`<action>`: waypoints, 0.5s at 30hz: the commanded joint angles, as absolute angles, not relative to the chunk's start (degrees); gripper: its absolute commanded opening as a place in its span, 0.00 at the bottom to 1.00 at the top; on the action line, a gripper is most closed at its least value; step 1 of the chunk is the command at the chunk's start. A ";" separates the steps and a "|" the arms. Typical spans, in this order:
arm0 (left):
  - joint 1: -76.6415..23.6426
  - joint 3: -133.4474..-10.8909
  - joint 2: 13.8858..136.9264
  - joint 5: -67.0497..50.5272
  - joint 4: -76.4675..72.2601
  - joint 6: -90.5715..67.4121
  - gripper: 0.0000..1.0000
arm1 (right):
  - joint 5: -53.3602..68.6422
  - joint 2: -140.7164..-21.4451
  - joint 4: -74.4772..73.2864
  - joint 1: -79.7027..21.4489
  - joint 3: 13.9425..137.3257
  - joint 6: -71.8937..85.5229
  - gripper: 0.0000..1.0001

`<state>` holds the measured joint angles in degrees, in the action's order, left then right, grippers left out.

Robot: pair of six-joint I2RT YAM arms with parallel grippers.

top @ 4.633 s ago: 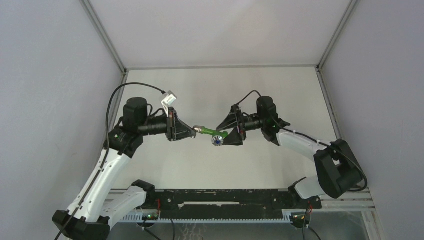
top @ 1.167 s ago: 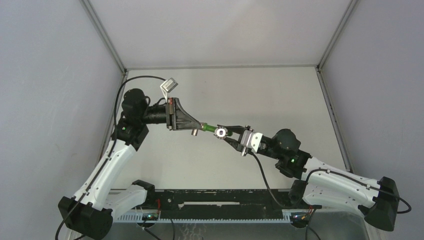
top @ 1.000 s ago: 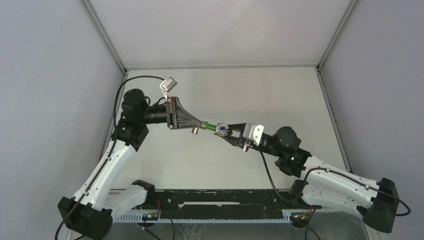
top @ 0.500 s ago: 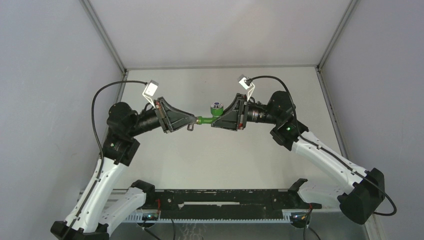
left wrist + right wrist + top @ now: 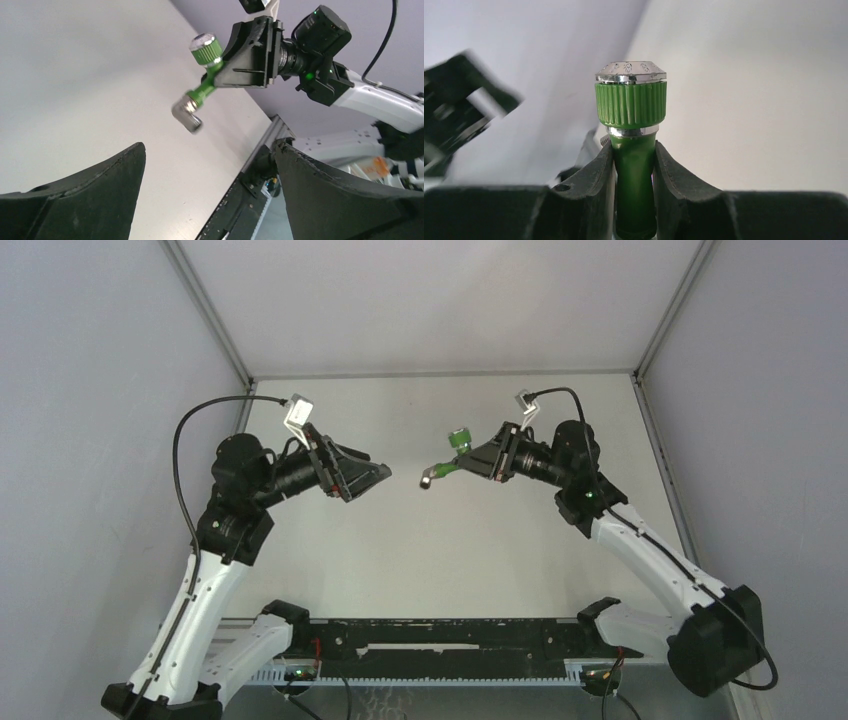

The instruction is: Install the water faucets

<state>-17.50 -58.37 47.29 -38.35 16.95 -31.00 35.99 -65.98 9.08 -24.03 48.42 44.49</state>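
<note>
My right gripper [image 5: 480,459] is shut on the stem of the bright-green water faucet [image 5: 458,446] and holds it above the table. The faucet's round knob [image 5: 631,102] stands above the pads [image 5: 596,172]. A small grey metal elbow fitting [image 5: 430,477] sits on the end of its spout, pointing toward the left arm. My left gripper [image 5: 378,474] is open with nothing between its fingers [image 5: 80,195]. It faces the faucet [image 5: 204,87] and elbow [image 5: 187,111] across a small gap. The right gripper [image 5: 634,155] clamps the green body on both sides.
A pale table [image 5: 450,550] lies inside grey walls with metal corner posts [image 5: 205,310]. A black rail [image 5: 450,640] runs along the near edge between the arm bases. Cables loop from both wrist cameras.
My left gripper has opened, let go of the elbow end and drawn back to the left. The right gripper has pulled away to the right and lifted with the faucet and elbow.
</note>
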 commanded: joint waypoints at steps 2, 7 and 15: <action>-16.88 -59.75 49.68 -26.30 22.39 -32.73 1.00 | 25.80 -77.08 10.98 -17.42 47.36 46.02 0.00; -16.92 -57.76 49.55 -19.58 25.02 -34.54 1.00 | 27.69 -89.25 18.13 -11.90 47.59 50.43 0.00; -16.90 -54.99 50.95 -11.83 28.07 -33.62 1.00 | 23.15 -101.58 2.08 -7.99 54.78 51.42 0.19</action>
